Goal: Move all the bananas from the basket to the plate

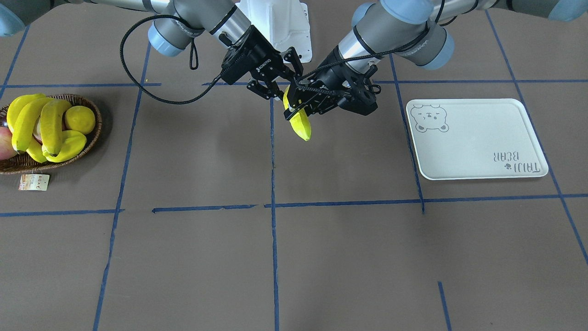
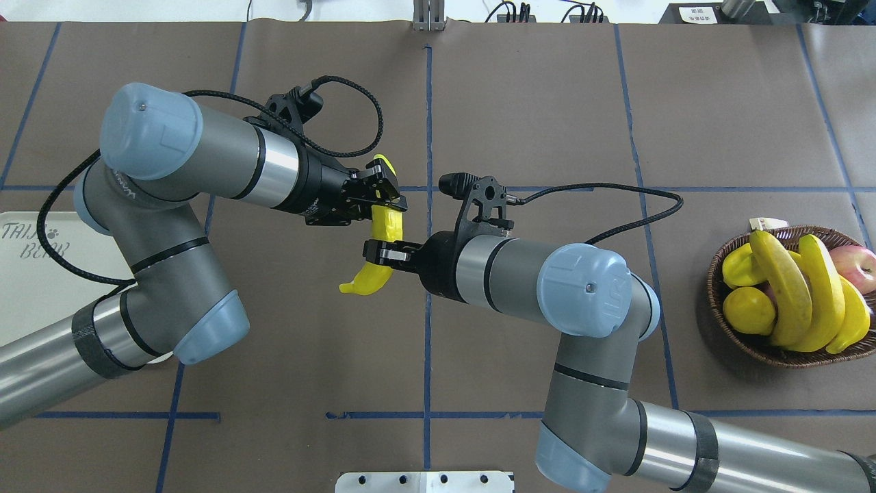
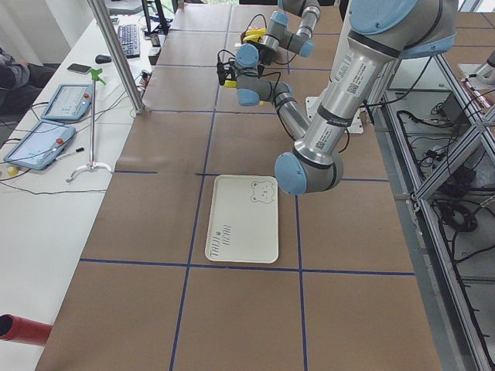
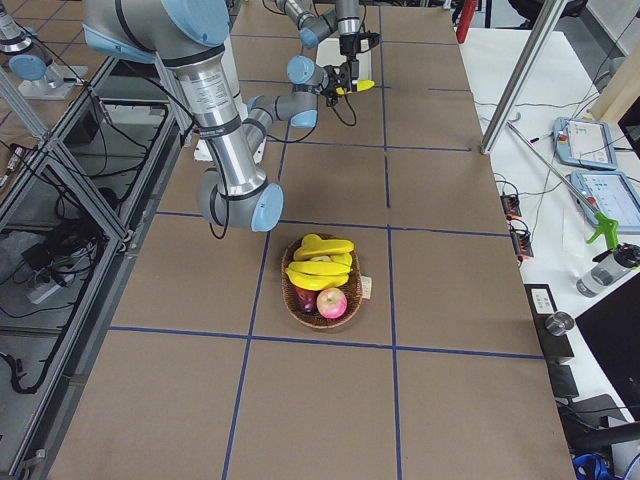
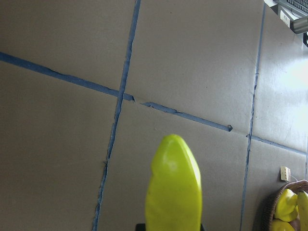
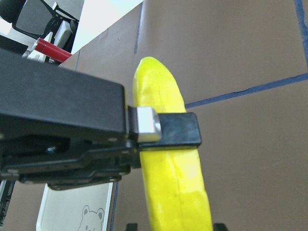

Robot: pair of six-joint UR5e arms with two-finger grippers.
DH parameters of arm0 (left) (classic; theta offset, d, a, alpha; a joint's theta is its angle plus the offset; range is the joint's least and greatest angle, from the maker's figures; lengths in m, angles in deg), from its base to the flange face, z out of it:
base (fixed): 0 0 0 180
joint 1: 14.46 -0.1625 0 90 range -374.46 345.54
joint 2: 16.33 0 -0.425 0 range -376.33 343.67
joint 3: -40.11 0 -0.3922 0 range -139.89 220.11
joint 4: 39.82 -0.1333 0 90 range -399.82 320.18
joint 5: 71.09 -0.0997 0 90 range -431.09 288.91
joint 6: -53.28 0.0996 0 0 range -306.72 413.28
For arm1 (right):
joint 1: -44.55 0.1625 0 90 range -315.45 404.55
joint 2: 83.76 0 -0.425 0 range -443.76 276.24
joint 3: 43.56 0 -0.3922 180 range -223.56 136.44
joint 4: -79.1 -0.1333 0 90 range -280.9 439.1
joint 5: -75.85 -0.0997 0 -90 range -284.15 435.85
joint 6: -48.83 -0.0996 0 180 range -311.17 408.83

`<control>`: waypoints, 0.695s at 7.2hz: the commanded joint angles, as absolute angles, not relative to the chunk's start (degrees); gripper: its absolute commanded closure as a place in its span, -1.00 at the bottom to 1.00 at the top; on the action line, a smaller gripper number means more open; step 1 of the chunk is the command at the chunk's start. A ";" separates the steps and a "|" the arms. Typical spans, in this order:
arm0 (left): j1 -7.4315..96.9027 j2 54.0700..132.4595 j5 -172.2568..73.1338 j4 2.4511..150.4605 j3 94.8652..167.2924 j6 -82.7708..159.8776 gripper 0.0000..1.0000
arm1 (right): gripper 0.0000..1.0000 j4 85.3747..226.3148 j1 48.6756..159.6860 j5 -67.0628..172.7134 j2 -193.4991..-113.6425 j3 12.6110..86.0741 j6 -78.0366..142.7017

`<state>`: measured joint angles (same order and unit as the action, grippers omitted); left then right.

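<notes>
One yellow banana (image 1: 301, 125) hangs in the air over the table's middle, held between both grippers; it also shows in the overhead view (image 2: 373, 277). My left gripper (image 2: 384, 198) is shut on its far half, and its finger (image 6: 163, 130) clamps across the fruit. My right gripper (image 2: 384, 255) is opening around the part nearer the robot. Three more bananas (image 1: 50, 124) lie in the wicker basket (image 1: 92, 142) at the robot's right end. The white bear plate (image 1: 482, 138) lies bare at the robot's left end.
The basket also holds a lemon (image 1: 79, 119), a starfruit (image 1: 69, 146) and a red apple (image 2: 855, 263). A paper tag (image 1: 33, 182) lies beside it. Blue tape lines cross the brown table. The robot's white base (image 1: 280, 23) stands behind the grippers.
</notes>
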<state>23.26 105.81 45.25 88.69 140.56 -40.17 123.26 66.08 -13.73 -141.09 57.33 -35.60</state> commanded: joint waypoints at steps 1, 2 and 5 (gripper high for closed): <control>23.33 105.66 45.01 88.67 140.57 -40.14 1.00 | -0.99 123.22 66.26 -13.80 -141.07 57.59 -35.89; 23.42 105.58 44.92 88.59 140.57 -40.14 1.00 | -0.99 123.22 66.69 -14.50 -141.15 58.12 -35.81; 25.52 98.07 45.10 86.93 144.15 -40.23 1.00 | -0.99 125.32 73.43 -26.93 -146.06 61.28 -35.72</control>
<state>24.30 102.39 45.00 87.91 142.05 -40.20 124.17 70.04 -21.07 -143.87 60.34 -35.73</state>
